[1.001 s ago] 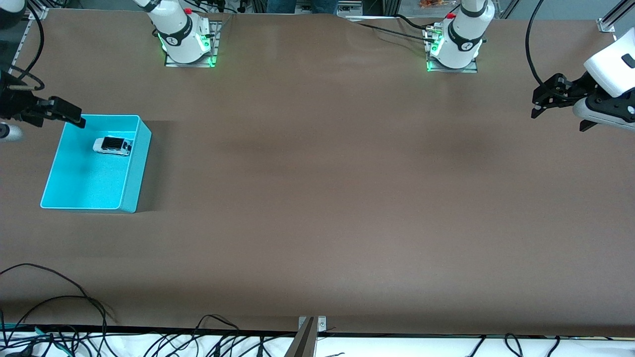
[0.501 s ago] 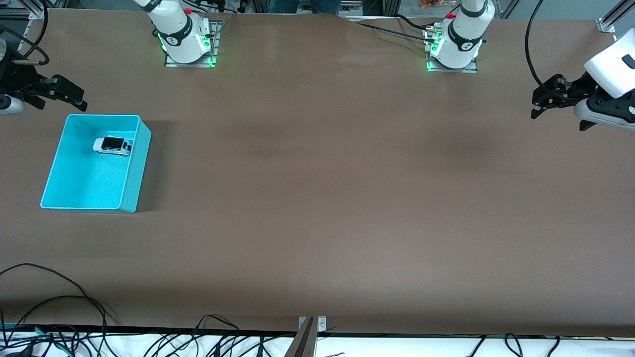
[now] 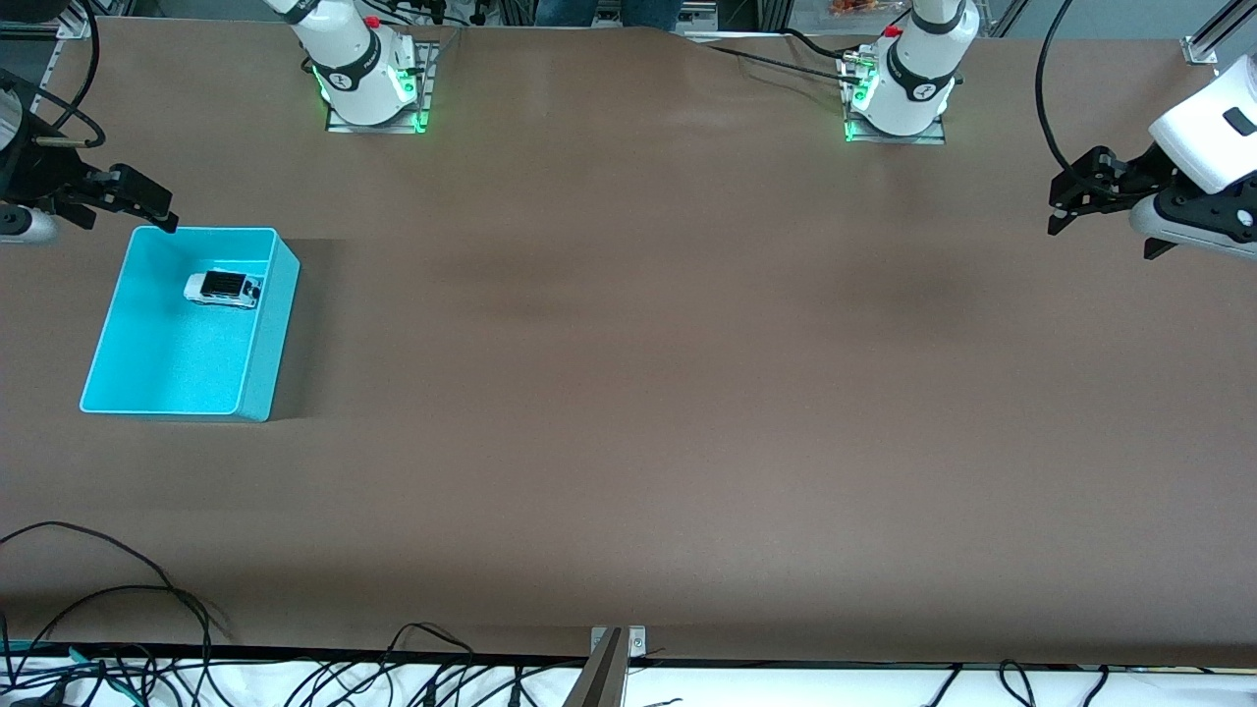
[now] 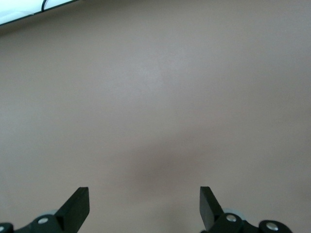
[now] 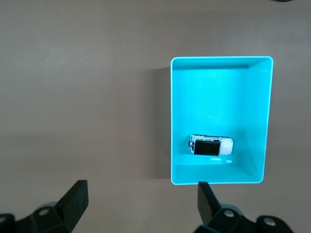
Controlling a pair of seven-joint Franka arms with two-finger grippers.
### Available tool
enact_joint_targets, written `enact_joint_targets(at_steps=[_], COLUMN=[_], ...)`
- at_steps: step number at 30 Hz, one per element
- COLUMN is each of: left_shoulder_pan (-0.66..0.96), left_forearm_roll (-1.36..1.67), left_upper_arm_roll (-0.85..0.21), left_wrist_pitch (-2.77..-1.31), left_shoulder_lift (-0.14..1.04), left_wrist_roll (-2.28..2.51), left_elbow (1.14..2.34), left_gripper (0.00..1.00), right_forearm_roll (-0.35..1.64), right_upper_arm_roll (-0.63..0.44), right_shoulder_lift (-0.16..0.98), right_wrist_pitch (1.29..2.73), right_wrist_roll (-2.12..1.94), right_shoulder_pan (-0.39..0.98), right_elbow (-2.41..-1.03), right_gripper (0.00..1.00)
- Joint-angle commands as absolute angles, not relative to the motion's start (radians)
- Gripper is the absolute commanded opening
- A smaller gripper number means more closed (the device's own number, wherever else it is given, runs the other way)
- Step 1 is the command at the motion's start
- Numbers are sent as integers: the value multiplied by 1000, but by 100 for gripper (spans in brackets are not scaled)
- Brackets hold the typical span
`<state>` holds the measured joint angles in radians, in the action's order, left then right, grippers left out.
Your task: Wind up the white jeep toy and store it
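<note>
**Jeep's in the bin, right arm pulled clear**

The white jeep toy (image 3: 223,288) is seen lying in the turquoise bin (image 3: 257,388), below the right gripper (image 3: 137,203). That gripper was over the bin's rim a second ago; now it's held up at the corner, spread wide, empty. Storing looks done. The left gripper (image 3: 1068,199) is parked well away, also wide and empty.

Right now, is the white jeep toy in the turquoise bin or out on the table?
In. The white jeep toy sits on its wheels inside the turquoise bin, by the bin's wall farthest from the front camera.
</note>
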<state>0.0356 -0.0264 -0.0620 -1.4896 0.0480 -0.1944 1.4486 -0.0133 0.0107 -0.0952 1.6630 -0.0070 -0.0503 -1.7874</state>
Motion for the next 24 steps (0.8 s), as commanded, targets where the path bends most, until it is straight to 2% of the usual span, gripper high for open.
enact_joint_targets(at_steps=[1, 24], left_shoulder_pan=[41, 41], left_forearm_roll=[-49, -49], left_upper_arm_roll=[-67, -84], left_wrist_pitch=[-1482, -1477], left_shoulder_lift=[60, 60], left_wrist_roll=[-179, -173], left_elbow=[1422, 1422], left_gripper=[100, 100], right_forearm_roll=[-26, -25], right_upper_arm_roll=[11, 9], right_shoulder_lift=[-83, -81], right_wrist_pitch=[1657, 1654], right_wrist_roll=[-14, -14], right_shoulder_pan=[-52, -52], right_elbow=[-1767, -1763], right_gripper=[100, 100])
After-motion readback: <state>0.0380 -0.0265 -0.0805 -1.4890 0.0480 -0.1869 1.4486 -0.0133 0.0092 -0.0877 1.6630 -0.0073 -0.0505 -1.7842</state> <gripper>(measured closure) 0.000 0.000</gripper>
